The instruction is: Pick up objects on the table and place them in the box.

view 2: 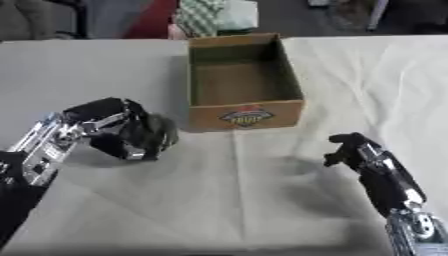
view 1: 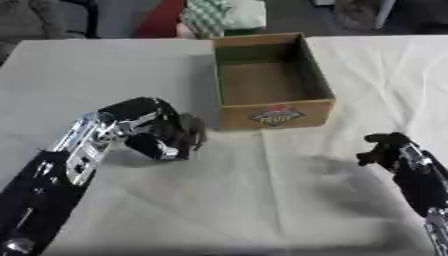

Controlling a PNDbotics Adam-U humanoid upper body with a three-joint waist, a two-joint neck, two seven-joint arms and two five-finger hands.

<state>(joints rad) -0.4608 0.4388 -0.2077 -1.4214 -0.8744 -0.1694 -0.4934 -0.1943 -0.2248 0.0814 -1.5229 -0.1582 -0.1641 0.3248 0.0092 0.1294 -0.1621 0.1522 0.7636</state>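
Seemingly mid-pick, the left eye view has the left hand (view 1: pixel 162 132) curled down near the box (view 1: pixel 273 114), its catch visible, while the right eye view has the right hand (view 2: pixel 350 148) open, empty; next comes lifting over the rim.

box (view 1: pixel 273 112) open-topped, near wall facing | cloth (view 1: pixel 262 200) between hands bare
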